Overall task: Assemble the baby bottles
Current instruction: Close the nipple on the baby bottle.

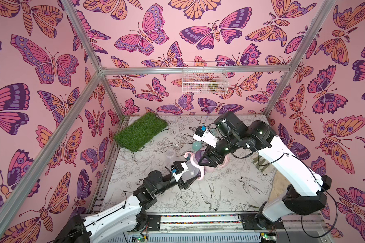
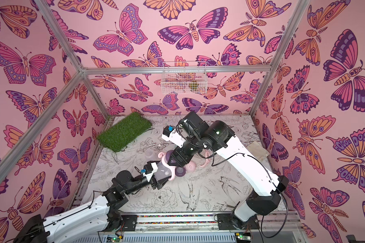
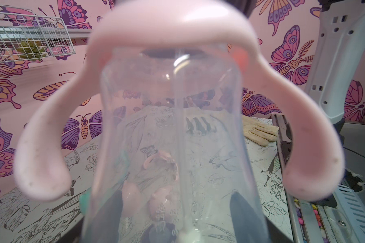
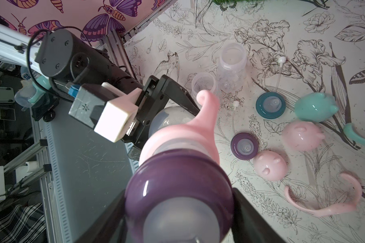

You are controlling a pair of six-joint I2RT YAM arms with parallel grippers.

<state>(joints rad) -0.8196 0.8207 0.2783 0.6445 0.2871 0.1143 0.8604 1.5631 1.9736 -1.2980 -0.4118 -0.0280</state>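
One of the baby bottles, a clear bottle (image 3: 173,126) with a pink two-handled ring (image 3: 177,27), is held tilted above the table. My left gripper (image 3: 177,210) is shut on its base, and the fingers show through the plastic. My right gripper (image 4: 177,210) is shut on the purple nipple collar (image 4: 177,174) at the bottle's neck. In both top views the two grippers meet mid-table at this bottle (image 1: 191,172) (image 2: 163,171). Loose on the table lie two clear bottles (image 4: 232,63), a teal collar (image 4: 270,105), a purple collar (image 4: 243,146), a teal cap (image 4: 314,107), two pink caps (image 4: 301,135) and a pink ring (image 4: 325,202).
A grass mat (image 1: 140,131) lies at the table's back left. A white wire basket (image 1: 204,77) hangs on the back wall. A beige glove (image 3: 259,132) lies near the right edge. A teal ring (image 4: 358,134) lies beside the caps.
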